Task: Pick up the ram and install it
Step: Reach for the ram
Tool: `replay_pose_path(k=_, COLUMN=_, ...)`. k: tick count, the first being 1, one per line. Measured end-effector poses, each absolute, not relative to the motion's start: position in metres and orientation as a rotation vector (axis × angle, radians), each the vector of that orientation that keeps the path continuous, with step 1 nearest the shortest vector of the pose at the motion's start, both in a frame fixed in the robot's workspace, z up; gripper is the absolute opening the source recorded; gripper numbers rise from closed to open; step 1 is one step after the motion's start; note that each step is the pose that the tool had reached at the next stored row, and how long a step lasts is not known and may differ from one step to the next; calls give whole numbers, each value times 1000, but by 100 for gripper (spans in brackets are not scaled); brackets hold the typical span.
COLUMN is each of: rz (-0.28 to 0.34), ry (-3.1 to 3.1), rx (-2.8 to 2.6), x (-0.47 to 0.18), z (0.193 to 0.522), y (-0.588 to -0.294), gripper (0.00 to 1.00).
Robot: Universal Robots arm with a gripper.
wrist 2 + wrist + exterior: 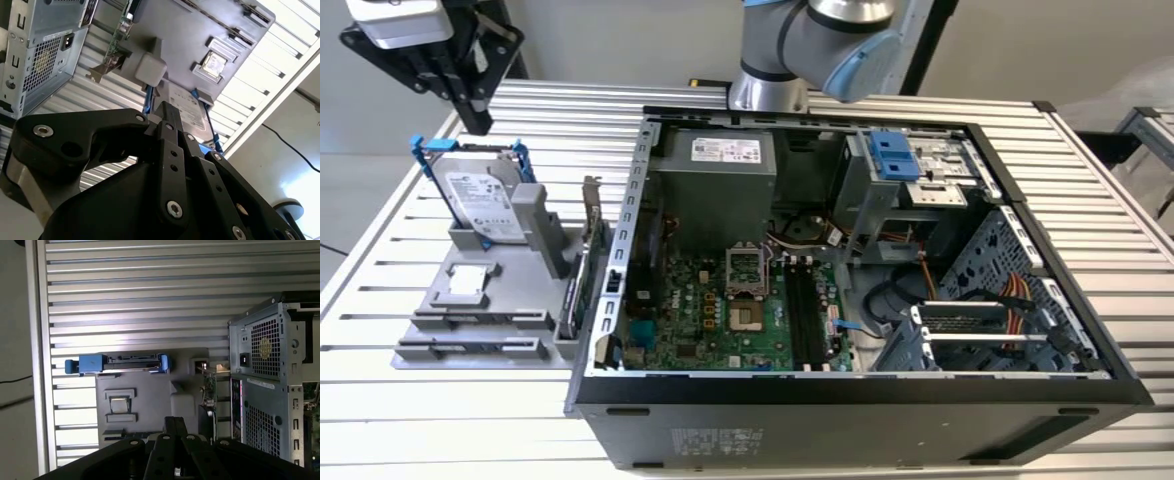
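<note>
- Ram [571, 300] stands on edge as a thin dark strip in the gray holder [474, 320], across the holder's near end; its chips and label are too small to make out.
- In the holder, along its side nearest the computer case, a green card with a metal bracket [594, 200] also stands upright.
- On the holder's far end, a silver hard drive [480, 195] with blue rails leans in its slot. In the first wrist view, the rails [117, 364] run across the holder's top edge.
- Pincer [476, 120] hangs above the tabletop [400, 400] at the exterior view's upper left, beyond the hard drive and well apart from the ram. Its black fingers are pressed together with nothing between them, as the second wrist view [162, 112] also shows.
- The case lies on its side with the panel off, showing the green motherboard [707, 310] and, at the far end, the gray power supply [714, 170].
- The arm's base [814, 40] rises behind the case.
</note>
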State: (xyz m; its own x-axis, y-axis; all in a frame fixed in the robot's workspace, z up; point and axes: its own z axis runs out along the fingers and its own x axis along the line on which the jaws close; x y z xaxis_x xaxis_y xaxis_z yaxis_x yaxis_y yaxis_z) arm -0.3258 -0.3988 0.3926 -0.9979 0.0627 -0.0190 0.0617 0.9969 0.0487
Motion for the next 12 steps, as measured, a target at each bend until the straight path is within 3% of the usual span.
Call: replay_pose_path(k=12, rz=75, ry=3119, rx=97, x=-334, z=393, y=-399, gripper=0)
